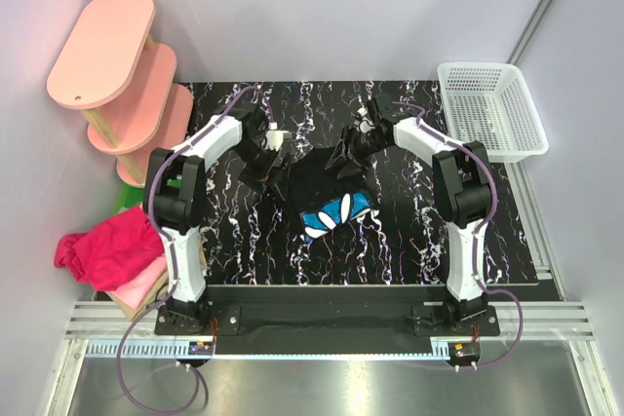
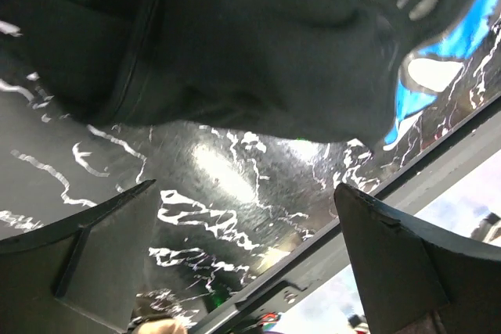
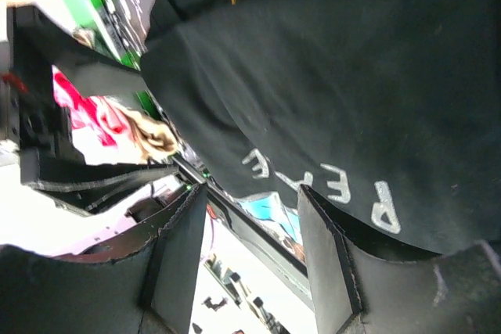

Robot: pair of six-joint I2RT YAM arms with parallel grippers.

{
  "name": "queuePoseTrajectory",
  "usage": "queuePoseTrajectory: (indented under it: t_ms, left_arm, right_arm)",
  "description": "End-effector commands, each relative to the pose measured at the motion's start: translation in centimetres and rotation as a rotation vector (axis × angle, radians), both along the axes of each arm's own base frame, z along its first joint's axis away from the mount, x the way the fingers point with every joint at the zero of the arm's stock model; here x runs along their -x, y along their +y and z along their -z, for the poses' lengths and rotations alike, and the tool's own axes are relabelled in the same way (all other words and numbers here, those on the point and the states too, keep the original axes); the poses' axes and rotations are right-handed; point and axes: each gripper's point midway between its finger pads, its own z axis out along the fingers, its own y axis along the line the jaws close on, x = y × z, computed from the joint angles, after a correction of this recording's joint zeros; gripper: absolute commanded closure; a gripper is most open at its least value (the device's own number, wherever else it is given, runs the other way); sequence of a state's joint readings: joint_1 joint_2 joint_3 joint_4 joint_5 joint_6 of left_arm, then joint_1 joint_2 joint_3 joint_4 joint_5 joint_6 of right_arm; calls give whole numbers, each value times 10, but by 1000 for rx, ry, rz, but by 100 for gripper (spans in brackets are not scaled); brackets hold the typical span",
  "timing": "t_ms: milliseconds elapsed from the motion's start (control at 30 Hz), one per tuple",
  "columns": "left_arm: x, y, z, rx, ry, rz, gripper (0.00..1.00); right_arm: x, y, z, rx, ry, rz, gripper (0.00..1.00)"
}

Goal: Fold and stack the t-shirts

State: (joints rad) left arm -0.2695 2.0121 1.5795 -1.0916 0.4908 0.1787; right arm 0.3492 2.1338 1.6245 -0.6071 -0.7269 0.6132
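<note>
On a black, white-veined table (image 1: 409, 241) between pale walls, we count one black t-shirt (image 1: 317, 182) at centre, one white basket (image 1: 487, 109) far right and one pink three-tier shelf (image 1: 102, 49) far left. The left gripper (image 2: 244, 187) gapes wide beside the cloth; the right gripper (image 3: 250, 192) stands half-parted at its far edge. One magenta t-shirt (image 1: 107, 245) lies heaped near left.

four t-shirts show: one black t-shirt (image 1: 314, 180), one magenta t-shirt (image 1: 102, 245), one pink t-shirt (image 1: 146, 283) and one tan t-shirt (image 1: 123, 300), barely visible. two robot arms: left arm (image 1: 181, 216), right arm (image 1: 468, 211). one white basket (image 1: 492, 150). one pink three-tier shelf (image 1: 102, 46). one marbled black table (image 1: 400, 241).
</note>
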Motion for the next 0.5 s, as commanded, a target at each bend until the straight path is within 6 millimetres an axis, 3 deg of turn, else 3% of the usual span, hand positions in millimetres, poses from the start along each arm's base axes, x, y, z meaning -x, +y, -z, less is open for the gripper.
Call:
queuePoseTrajectory:
  t_ms: [0, 133, 367, 467]
  left_arm:
    - [-22, -9, -6, 27, -25, -59, 1]
    - [-27, -5, 10, 14, 12, -83, 1]
    - [-39, 13, 16, 20, -7, -144, 1]
    - [-45, 10, 17, 66, -4, -184, 1]
  right_arm:
    - [14, 7, -16, 9, -76, -34, 42]
    - [25, 12, -22, 7, -91, -45, 42]
    - [35, 25, -32, -20, -101, -68, 43]
    - [38, 31, -30, -18, -100, -80, 43]
